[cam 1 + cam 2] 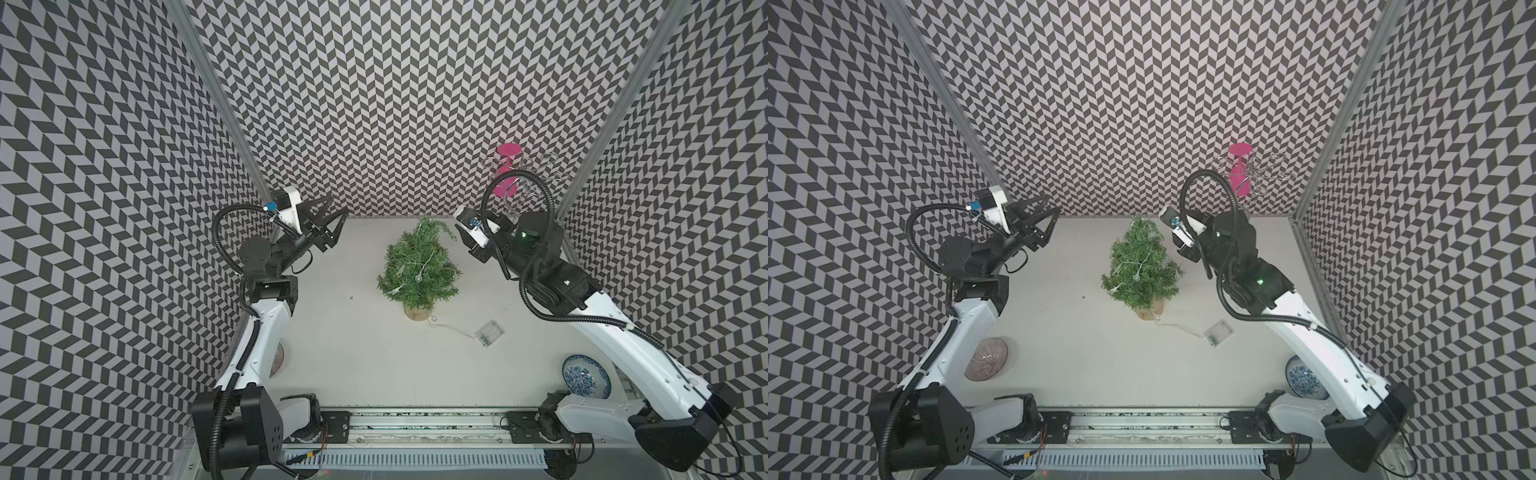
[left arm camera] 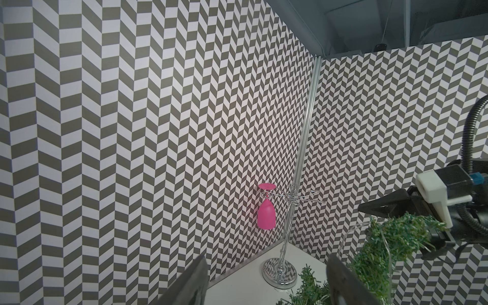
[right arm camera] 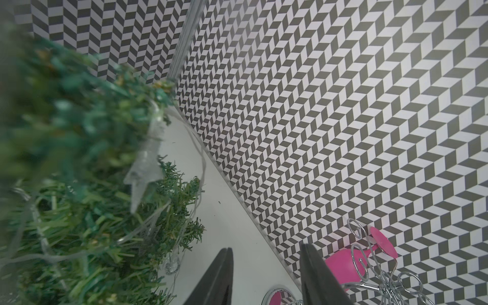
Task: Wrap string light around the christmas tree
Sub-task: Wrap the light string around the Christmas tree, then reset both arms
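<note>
**Non-Task Items on the Surface**

A silver curly-wire glass stand stands upright in the far right corner of the pale white surface. An opaque pink stemmed glass hangs inverted from one arm. A blue-and-white patterned ceramic plate lies near the front right edge. A ribbed pinkish glass bowl sits front left. Black-and-white chevron-patterned walls enclose three sides.

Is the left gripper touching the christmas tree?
Apart. In both top views bare table shows between the left gripper and the christmas tree; its jaws stand open and empty.
</note>
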